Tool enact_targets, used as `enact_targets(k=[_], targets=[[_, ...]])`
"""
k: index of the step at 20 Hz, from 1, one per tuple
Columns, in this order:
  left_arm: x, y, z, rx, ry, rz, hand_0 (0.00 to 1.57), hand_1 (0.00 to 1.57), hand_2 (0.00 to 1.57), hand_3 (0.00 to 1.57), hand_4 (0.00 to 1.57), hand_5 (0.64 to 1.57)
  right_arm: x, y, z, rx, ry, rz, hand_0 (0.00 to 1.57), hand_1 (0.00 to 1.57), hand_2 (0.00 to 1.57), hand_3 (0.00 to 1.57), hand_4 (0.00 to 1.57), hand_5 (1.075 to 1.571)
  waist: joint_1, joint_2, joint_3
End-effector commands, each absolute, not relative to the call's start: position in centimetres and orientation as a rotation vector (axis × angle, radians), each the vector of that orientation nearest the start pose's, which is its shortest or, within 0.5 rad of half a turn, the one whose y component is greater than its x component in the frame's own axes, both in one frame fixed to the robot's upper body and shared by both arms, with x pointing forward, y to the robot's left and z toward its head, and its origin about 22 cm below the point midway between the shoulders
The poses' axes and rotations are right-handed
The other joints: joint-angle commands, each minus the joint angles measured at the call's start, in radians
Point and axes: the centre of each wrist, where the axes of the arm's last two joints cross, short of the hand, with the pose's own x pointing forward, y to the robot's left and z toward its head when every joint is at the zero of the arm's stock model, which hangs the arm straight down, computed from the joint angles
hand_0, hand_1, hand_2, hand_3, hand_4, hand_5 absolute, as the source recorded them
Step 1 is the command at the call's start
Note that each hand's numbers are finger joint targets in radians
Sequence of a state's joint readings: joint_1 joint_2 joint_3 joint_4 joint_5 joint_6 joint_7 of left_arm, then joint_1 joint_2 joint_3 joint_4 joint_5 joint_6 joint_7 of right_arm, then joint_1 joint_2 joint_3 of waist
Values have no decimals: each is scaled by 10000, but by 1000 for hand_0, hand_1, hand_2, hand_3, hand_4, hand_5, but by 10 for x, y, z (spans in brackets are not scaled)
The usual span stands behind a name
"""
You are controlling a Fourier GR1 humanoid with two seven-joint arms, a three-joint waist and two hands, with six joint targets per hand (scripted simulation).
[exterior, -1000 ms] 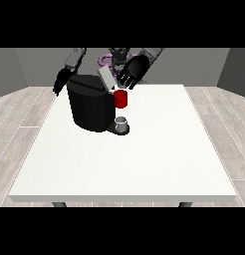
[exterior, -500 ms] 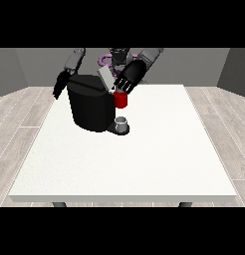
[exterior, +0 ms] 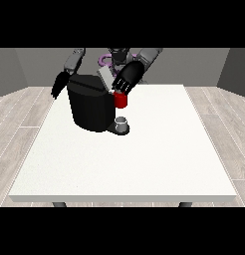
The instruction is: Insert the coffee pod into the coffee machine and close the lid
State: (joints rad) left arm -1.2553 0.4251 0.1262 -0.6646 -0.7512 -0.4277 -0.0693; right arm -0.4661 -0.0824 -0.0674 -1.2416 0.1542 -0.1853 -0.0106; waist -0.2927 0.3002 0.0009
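Two black hands show in the upper part of the frame, both close to the black coffee machine that stands on the white table left of centre. The hand at the view's right hangs over the machine's top right corner, fingers spread and pointing down toward a red thing at the machine; fingers look fairly straight, holding nothing that can be made out. The grey lid flap sticks up tilted, just left of that hand, so the lid is open. The hand at the view's left is at the machine's upper left edge, pointing downward beside the body; whether its fingers are curled or straight cannot be told, too small and dark. A small grey cup-like thing sits on the machine's base plate, directly below the red thing, at frame centre; cannot tell whether it is the pod. Grey upper arms run up to the torso at top centre. Wooden floor shows around the table
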Motion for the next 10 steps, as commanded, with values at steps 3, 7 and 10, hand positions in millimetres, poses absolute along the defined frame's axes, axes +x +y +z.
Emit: enact_targets(k=[3, 7, 10], targets=[[462, 219, 284, 6461, -15784, -11260, 1225, 1225, 1261, 1206, 376, 1571, 353, -202, 48, -2563, -16781, 888, 0, 0, 0, 0, 0, 1571, 192, -50, -4], [459, 239, 296, 6553, -16202, -11382, 1217, 1217, 1242, 1195, 357, 1571, 356, -225, 57, -2882, -17273, 1193, 0, 0, 0, 0, 0, 1571, 69, 345, -5], [462, 244, 272, 6946, -16187, -11003, 1189, 1189, 1207, 1172, 362, 1571, 351, -200, 65, -2299, -17318, 1274, 0, 0, 0, 0, 0, 1571, -215, 190, -9]])
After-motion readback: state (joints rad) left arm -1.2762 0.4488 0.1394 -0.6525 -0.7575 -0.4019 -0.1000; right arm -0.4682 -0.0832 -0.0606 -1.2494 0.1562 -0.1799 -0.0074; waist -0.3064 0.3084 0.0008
